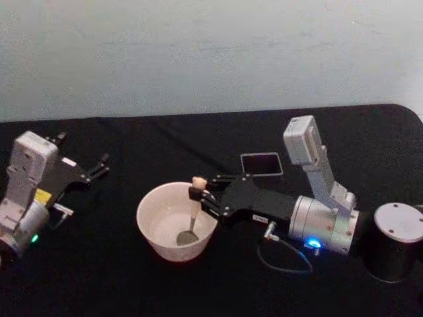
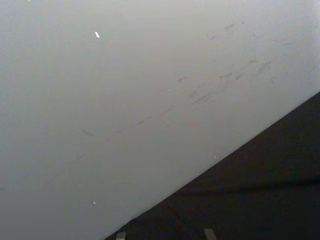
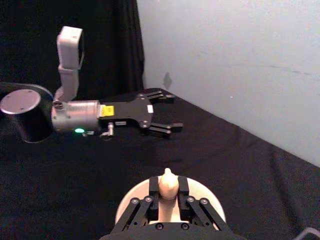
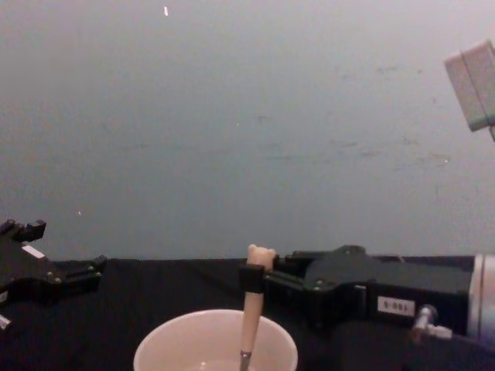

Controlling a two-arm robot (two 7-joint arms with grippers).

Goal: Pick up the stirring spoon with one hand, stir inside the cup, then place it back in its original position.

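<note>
The cream-white cup (image 1: 158, 221) stands on the black table at front centre; its rim also shows in the chest view (image 4: 158, 340) and the right wrist view (image 3: 131, 195). My right gripper (image 1: 196, 193) reaches in from the right and is shut on the stirring spoon (image 1: 192, 214) just below its bear head (image 4: 261, 254). The spoon stands nearly upright with its silver bowl (image 1: 186, 236) down inside the cup. The bear head pokes up between the fingers (image 3: 168, 183). The dark grey holder (image 1: 262, 164) sits behind the right gripper. My left gripper (image 1: 99, 166) is parked open at the far left.
A dark cylinder with a grey lid (image 1: 395, 239) stands at the right front. A grey cable (image 1: 283, 259) hangs in a loop from the right wrist. The pale wall (image 1: 211, 53) runs along the table's back edge.
</note>
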